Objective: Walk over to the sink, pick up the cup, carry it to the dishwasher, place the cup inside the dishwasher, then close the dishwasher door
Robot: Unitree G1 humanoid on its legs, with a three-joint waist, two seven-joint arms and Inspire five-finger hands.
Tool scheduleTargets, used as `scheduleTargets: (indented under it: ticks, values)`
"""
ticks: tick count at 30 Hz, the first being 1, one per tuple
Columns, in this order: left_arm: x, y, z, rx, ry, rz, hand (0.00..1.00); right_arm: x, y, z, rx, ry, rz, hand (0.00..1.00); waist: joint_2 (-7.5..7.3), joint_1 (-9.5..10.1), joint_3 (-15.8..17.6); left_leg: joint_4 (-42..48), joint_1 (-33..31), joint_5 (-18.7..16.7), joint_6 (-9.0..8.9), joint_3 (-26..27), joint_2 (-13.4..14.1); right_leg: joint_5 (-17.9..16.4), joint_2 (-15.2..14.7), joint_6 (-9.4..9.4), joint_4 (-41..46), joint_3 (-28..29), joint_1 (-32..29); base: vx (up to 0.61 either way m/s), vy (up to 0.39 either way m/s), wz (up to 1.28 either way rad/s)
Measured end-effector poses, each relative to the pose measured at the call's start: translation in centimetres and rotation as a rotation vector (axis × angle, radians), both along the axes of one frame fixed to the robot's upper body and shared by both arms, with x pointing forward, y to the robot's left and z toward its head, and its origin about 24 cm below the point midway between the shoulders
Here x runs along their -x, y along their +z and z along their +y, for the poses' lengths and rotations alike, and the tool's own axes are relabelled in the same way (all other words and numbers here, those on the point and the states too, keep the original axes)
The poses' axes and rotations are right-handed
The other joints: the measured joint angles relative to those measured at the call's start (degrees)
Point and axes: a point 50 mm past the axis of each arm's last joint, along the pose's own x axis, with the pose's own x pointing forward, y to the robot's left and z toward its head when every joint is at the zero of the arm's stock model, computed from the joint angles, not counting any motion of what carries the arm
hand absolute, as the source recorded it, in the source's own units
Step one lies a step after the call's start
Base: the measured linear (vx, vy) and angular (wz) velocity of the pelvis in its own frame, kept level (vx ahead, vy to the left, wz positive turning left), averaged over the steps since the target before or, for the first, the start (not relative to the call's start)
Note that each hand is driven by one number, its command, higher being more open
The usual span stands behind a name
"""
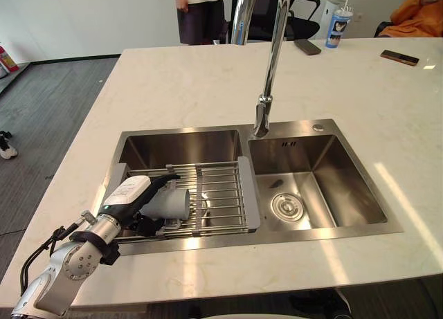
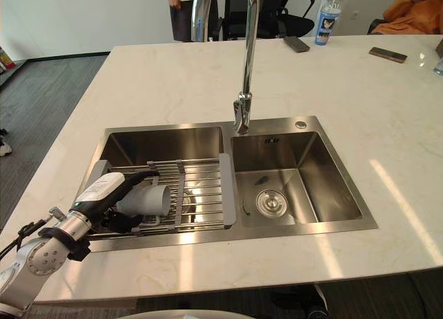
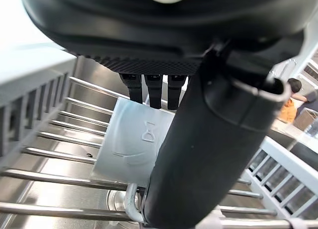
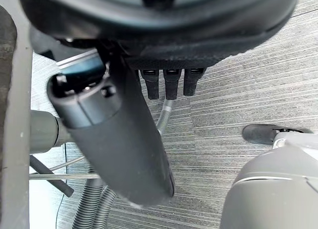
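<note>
Nearest in the head view is my left hand [image 1: 131, 194], reaching in from the near left over the counter [image 1: 187, 84] edge into the left basin [image 1: 180, 147] of the steel sink. It is open round the cup [image 1: 174, 203], a plain grey cylinder lying on its side on the drying rack [image 1: 221, 194], mouth towards the right. The rack of thin metal rods in a grey frame bridges the basin, which is why the cup sits high and within reach. The curved chrome faucet [image 1: 266, 77] stands far of it, out of my way.

Along my left wrist, my fingers [image 3: 151, 90] are still spread on the cup's far side and the thumb [image 3: 208, 154] on its near side, so I judge there is no grip yet on its smooth, matte wall. The cup rests on the rods, so it is not yet lifted.

Along my right wrist, my right hand [image 4: 159, 25] hangs loose and empty over ribbed grey carpet [image 4: 248, 90], kept clear of the sink.
</note>
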Motion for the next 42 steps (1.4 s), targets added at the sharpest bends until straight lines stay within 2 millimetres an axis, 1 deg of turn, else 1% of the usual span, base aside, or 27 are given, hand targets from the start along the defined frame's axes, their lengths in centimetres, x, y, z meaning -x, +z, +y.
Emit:
scheduleTargets:
  ticks: [4, 5, 9, 18, 21, 23, 25, 26, 28, 29, 31, 32, 33, 34, 35, 37, 38, 39, 40, 41, 42]
  values:
    - [-1.1, -0.3, -0.2, -0.041, -0.016, 0.013, 0.3, -0.4, 0.0, 0.3, -0.005, 0.017, -0.006, 0.9, 0.11, -1.03, 0.4, 0.0, -0.1, 0.0, -0.01, 0.3, 0.0, 0.2, 0.0, 0.02, -0.2, 0.3, -0.1, 0.0, 0.0, -0.04]
    - [-1.2, -0.2, -0.3, -0.043, -0.02, 0.01, 0.3, -0.4, 0.0, 0.3, -0.006, 0.02, -0.005, 0.9, 0.11, -1.04, 0.4, 0.0, -0.1, 0.0, -0.01, 0.4, 0.0, 0.3, 0.0, 0.02, -0.4, 0.3, -0.1, 0.0, 0.0, -0.05]
    - [-2.3, 0.6, -0.6, -0.058, -0.04, -0.009, 0.3, -0.7, 0.0, 0.4, -0.01, 0.026, -0.008, 0.9, 0.16, -1.18, 1.6, 0.0, -0.3, 0.0, -0.02, 0.8, 0.1, 0.8, 0.1, 0.04, -0.9, 0.8, -0.3, 0.0, 0.0, -0.05]
    - [-2.6, 1.1, -0.3, -0.007, -0.019, -0.001, 0.3, -0.6, 0.0, 0.5, -0.014, 0.024, -0.005, 0.9, 0.17, -1.37, 1.6, 0.0, -0.3, 0.0, -0.03, 1.0, 0.1, 0.9, 0.1, 0.02, -0.9, 1.1, -0.4, 0.0, -0.003, -0.02]
    - [-2.7, 1.5, -1.3, 0.067, -0.027, -0.024, 0.3, -0.5, -0.1, 0.6, -0.018, 0.019, -0.003, 0.9, 0.16, -1.17, 1.6, 0.0, -0.2, 0.0, -0.04, 0.9, 0.1, 0.9, 0.1, 0.01, -0.9, 1.0, -0.4, -0.02, -0.001, 0.01]
    - [-2.6, 1.8, -2.6, 0.177, -0.037, -0.063, 0.3, -0.5, -0.1, 0.7, -0.023, 0.016, -0.003, 0.9, 0.15, -0.97, 1.6, 0.0, -0.2, 0.0, -0.03, 0.8, 0.1, 0.9, 0.1, 0.0, -0.9, 1.0, -0.3, 0.0, 0.0, 0.0]
    - [-2.2, 2.3, -4.6, 0.366, -0.045, -0.126, 0.3, -0.6, -0.2, 1.0, -0.03, 0.013, -0.007, 0.9, 0.13, -0.94, 1.6, 0.0, 0.0, 0.0, -0.03, 0.8, 0.1, 0.9, 0.1, 0.0, -0.8, 1.0, -0.1, 0.0, 0.0, 0.0]
    - [-2.0, 2.5, -5.0, 0.418, -0.045, -0.144, 0.3, -0.7, -0.2, 1.0, -0.031, 0.012, -0.009, 0.9, 0.11, -1.0, 1.6, 0.0, 0.1, 0.0, -0.04, 0.8, 0.1, 0.9, 0.1, 0.0, -0.8, 1.1, 0.0, -0.02, -0.005, -0.04]
    - [-1.2, 3.4, -6.8, 0.666, -0.042, -0.204, 0.3, -0.7, -0.2, 1.2, -0.039, -0.004, -0.015, 0.9, 0.09, -1.0, 1.5, 0.0, 0.1, 0.0, -0.04, 1.1, 0.3, 0.9, 0.3, 0.0, -0.6, 1.7, -0.2, -0.02, -0.009, -0.07]
    - [-1.0, 3.6, -7.2, 0.728, -0.037, -0.22, 0.3, -0.7, -0.2, 1.2, -0.041, -0.013, -0.017, 0.9, 0.09, -0.99, 1.5, 0.0, 0.2, 0.0, -0.04, 1.3, 0.3, 0.9, 0.3, 0.0, -0.5, 1.8, -0.2, -0.01, -0.012, -0.1]
    - [-0.2, 4.1, -8.1, 0.981, -0.002, -0.255, 0.3, -0.6, -0.2, 1.1, -0.043, -0.044, -0.022, 0.9, 0.05, -1.01, 1.5, 0.0, 0.4, 0.0, -0.04, 1.9, 0.5, 0.9, 0.4, 0.0, 0.1, 2.5, -0.4, -0.02, -0.008, -0.14]
    - [0.1, 4.1, -8.2, 1.036, 0.012, -0.261, 0.3, -0.6, -0.2, 1.1, -0.042, -0.046, -0.022, 0.9, 0.04, -0.99, 1.5, 0.0, 0.5, 0.0, -0.04, 2.1, 0.5, 0.9, 0.5, 0.0, 0.3, 2.8, -0.6, -0.03, -0.001, -0.17]
    - [0.5, 4.0, -8.3, 1.149, 0.036, -0.26, 0.3, -0.6, -0.2, 1.1, -0.044, -0.056, -0.024, 0.9, 0.04, -0.97, 1.5, 0.0, 0.7, 0.0, -0.04, 2.5, 0.6, 0.9, 0.5, 0.0, 0.5, 3.3, -0.7, -0.03, 0.001, -0.13]
    - [0.6, 3.9, -8.3, 1.198, 0.047, -0.255, 0.3, -0.6, -0.2, 1.1, -0.044, -0.059, -0.023, 0.9, 0.04, -0.97, 1.5, 0.0, 0.8, 0.0, -0.04, 2.6, 0.6, 0.9, 0.5, 0.0, 0.7, 3.4, -0.8, -0.06, 0.003, -0.19]
    - [1.1, 3.6, -8.3, 1.284, 0.077, -0.248, 0.3, -0.5, -0.3, 1.2, -0.044, -0.065, -0.019, 0.9, -0.04, -0.92, 1.5, 0.0, 1.1, -0.1, -0.07, 3.2, 0.7, 0.9, 0.6, -0.01, 1.2, 4.0, -1.1, -0.06, 0.005, -0.19]
    - [1.7, 3.1, -8.1, 1.369, 0.118, -0.233, 0.3, -0.5, -0.4, 1.5, -0.056, -0.089, -0.023, 0.9, -0.18, -0.61, 1.5, 0.2, 1.4, -0.2, -0.04, 4.2, 0.7, 0.9, 0.6, 0.0, 2.0, 5.3, -1.8, -0.06, 0.009, -0.26]
    - [1.7, 3.1, -8.1, 1.378, 0.123, -0.23, 0.3, -0.5, -0.4, 1.5, -0.057, -0.092, -0.023, 0.9, -0.23, -0.6, 1.5, 0.3, 1.4, -0.2, -0.02, 4.3, 0.7, 0.9, 0.6, 0.0, 2.2, 5.4, -1.8, -0.06, 0.015, -0.26]
    - [1.9, 2.9, -8.1, 1.396, 0.135, -0.224, 0.3, -0.5, -0.4, 1.8, -0.062, -0.099, -0.024, 0.9, -0.58, -0.23, 1.7, 1.1, 1.4, -0.6, 0.06, 5.1, 0.7, 1.0, 0.6, 0.04, 2.9, 6.3, -2.2, -0.09, 0.025, -0.35]
    - [1.9, 2.9, -8.2, 1.413, 0.138, -0.225, 0.3, -0.7, -0.3, 2.2, -0.066, -0.105, -0.038, 0.9, -1.2, 0.44, 2.2, 2.6, 1.3, -1.4, 0.17, 6.3, 0.8, 1.0, 0.5, 0.2, 3.9, 7.5, -2.8, -0.09, 0.026, -0.39]
    - [2.0, 3.1, -8.3, 1.418, 0.133, -0.231, 0.3, -1.1, -0.2, 2.4, -0.068, -0.105, -0.056, 0.9, -1.65, 0.51, 2.5, 3.5, 1.2, -1.9, 0.2, 6.6, 0.9, 1.1, 0.5, 0.35, 4.3, 7.9, -3.0, -0.09, 0.022, -0.43]
    - [2.2, 3.5, -8.4, 1.426, 0.121, -0.244, 0.3, -1.5, 0.1, 2.8, -0.074, -0.105, -0.082, 0.9, -2.49, 0.62, 3.0, 5.2, 0.8, -2.8, 0.4, 7.4, 1.1, 1.3, 0.5, 0.55, 5.1, 8.7, -3.4, -0.09, 0.014, -0.37]
